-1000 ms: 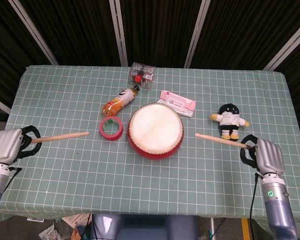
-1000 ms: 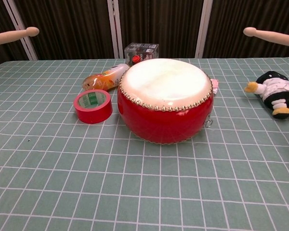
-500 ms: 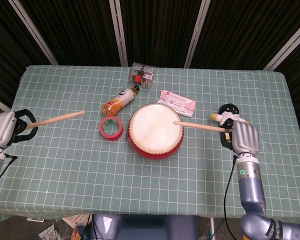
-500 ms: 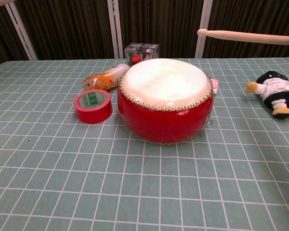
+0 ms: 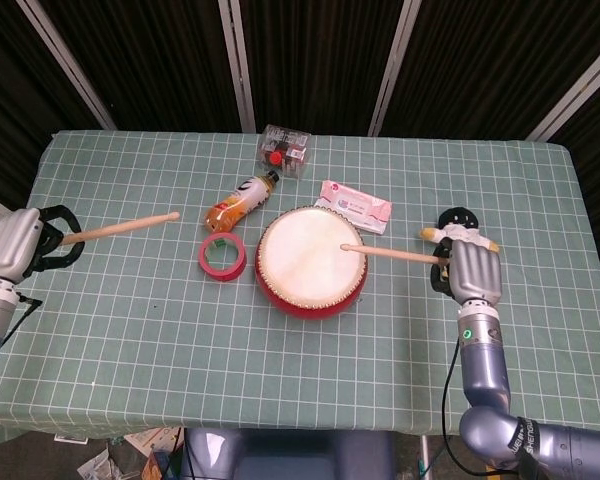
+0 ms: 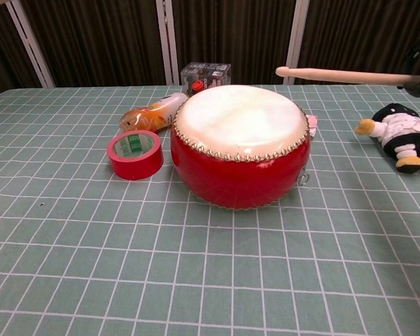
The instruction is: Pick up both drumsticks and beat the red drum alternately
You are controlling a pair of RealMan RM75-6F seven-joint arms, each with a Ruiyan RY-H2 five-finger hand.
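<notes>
The worktop (image 5: 130, 330) wears a green cloth with a white grid. The red drum (image 5: 311, 261) with its pale skin stands near the middle.

The right hand (image 5: 472, 272) is to the right of the drum, fingers wrapped around the butt of the right drumstick (image 5: 392, 253). That stick reaches left so its tip lies over the right part of the drum skin; in the chest view the stick (image 6: 346, 75) is level and above the skin, with a gap under the tip.

The left hand (image 5: 18, 243) is at the far left edge of the worktop, closed around the left drumstick (image 5: 120, 228), which points right with its tip well apart from the drum.

A black and white plush toy (image 5: 462, 228) lies just behind the right hand. An orange drink bottle (image 5: 240, 203) lies on its side just behind and to the left of the drum, a clear box (image 5: 283, 149) further back. A pink packet (image 5: 354, 206) lies just behind the drum. A red tape roll (image 5: 222, 257) sits just left of the drum.
</notes>
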